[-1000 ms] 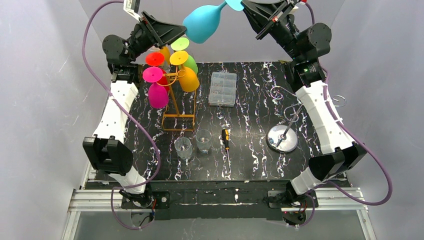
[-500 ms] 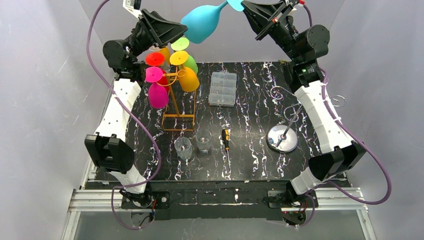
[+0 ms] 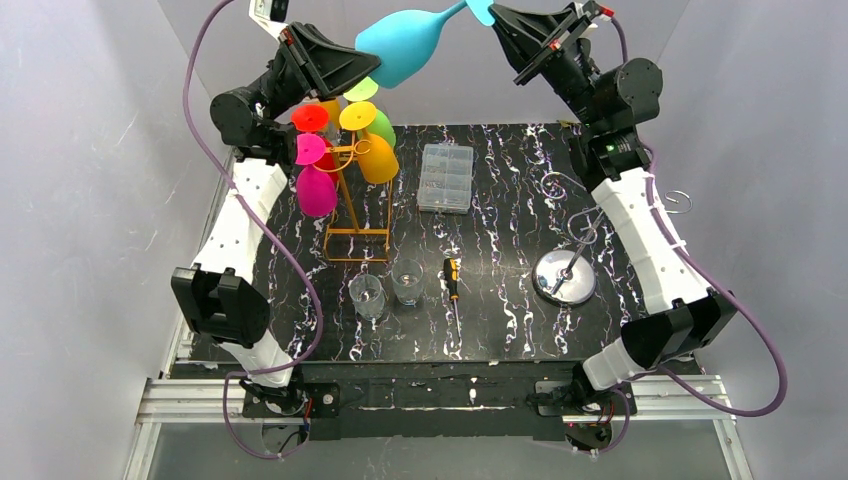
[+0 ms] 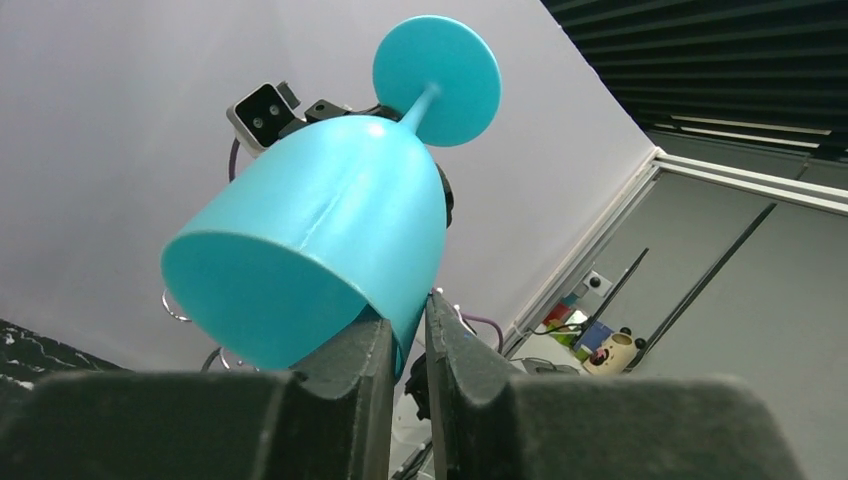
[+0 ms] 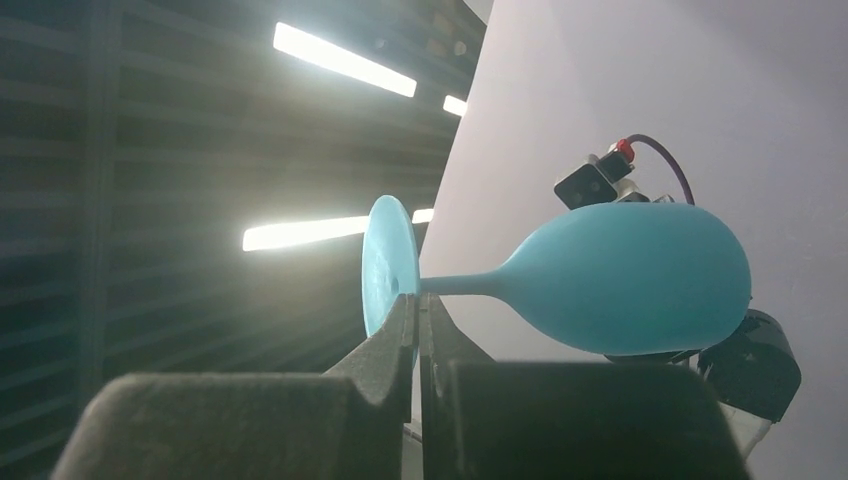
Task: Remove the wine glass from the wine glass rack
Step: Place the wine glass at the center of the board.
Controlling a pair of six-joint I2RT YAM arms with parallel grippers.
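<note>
As wrist views alone show: left pincer point(image 4: 407, 315) pinches the wine glass point(image 4: 330, 230) rim; right pincer point(image 5: 417, 305) pinches its foot.
Wine glass: teal, opaque; from above, foot points to 2 o'clock.

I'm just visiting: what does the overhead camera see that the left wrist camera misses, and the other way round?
Only the overhead view shows the orange rack hung with coloured glasses, two clear tumblers and a screwdriver. Only the left wrist view shows, close up, the left tool pinching the bowl's rim between its fingers. Both show the teal wine glass held in the air, off the rack, with the right tool at its foot end.
</note>
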